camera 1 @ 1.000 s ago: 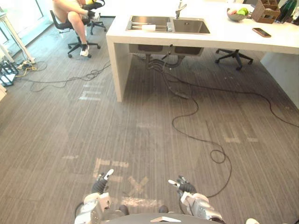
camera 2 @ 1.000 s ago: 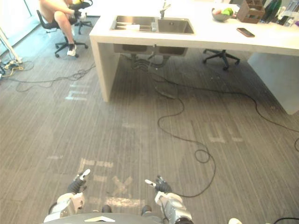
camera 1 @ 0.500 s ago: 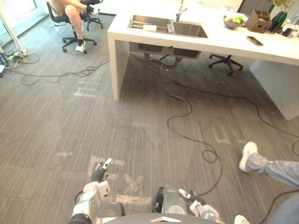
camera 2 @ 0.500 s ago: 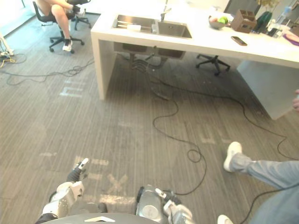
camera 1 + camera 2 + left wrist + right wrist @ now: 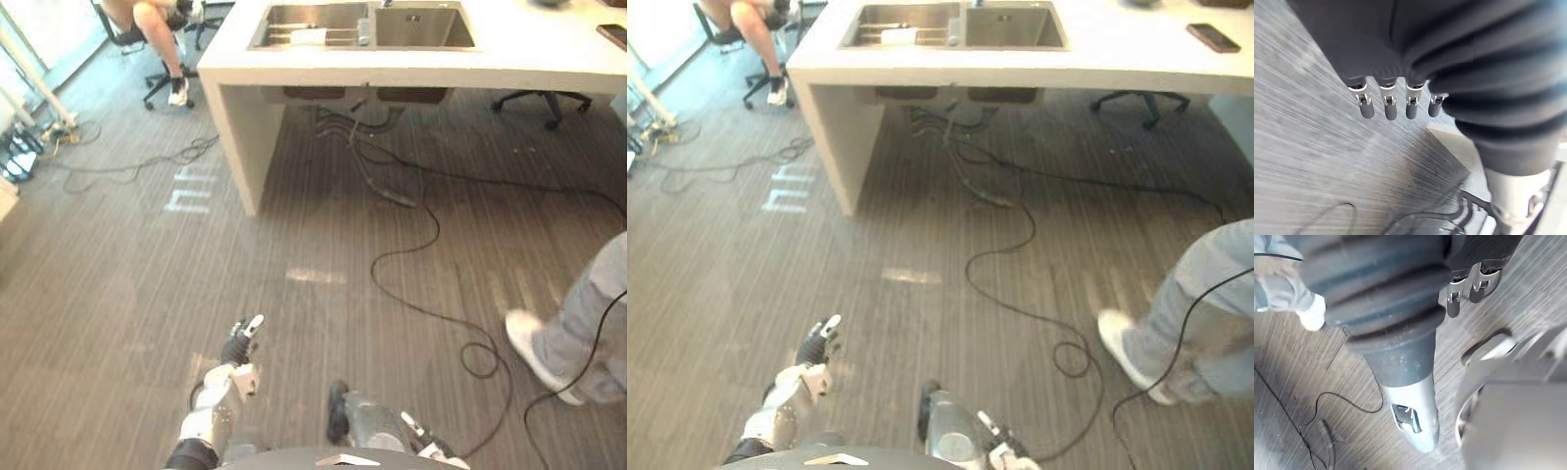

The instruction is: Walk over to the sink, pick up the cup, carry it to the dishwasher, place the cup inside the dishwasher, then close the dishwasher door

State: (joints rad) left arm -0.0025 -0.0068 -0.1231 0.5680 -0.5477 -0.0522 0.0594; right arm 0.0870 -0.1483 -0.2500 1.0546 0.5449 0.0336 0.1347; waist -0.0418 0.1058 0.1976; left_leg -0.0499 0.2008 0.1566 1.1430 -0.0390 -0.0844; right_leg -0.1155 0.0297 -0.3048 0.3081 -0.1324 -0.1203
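While both hands hang empty over the floor, the left hand [image 5: 239, 349] keeps its fingers straight, side by side; the right hand [image 5: 423, 439] has straight fingers too. One cup [image 5: 364, 34] lies on its side well ahead in one sink [image 5: 423, 27], on the rack in its left basin.

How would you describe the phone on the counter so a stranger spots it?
Find the long white counter with the steel double sink set into it. Follow its top to the right, past the sink: the phone lies flat there, a thin dark rectangle on bare white.
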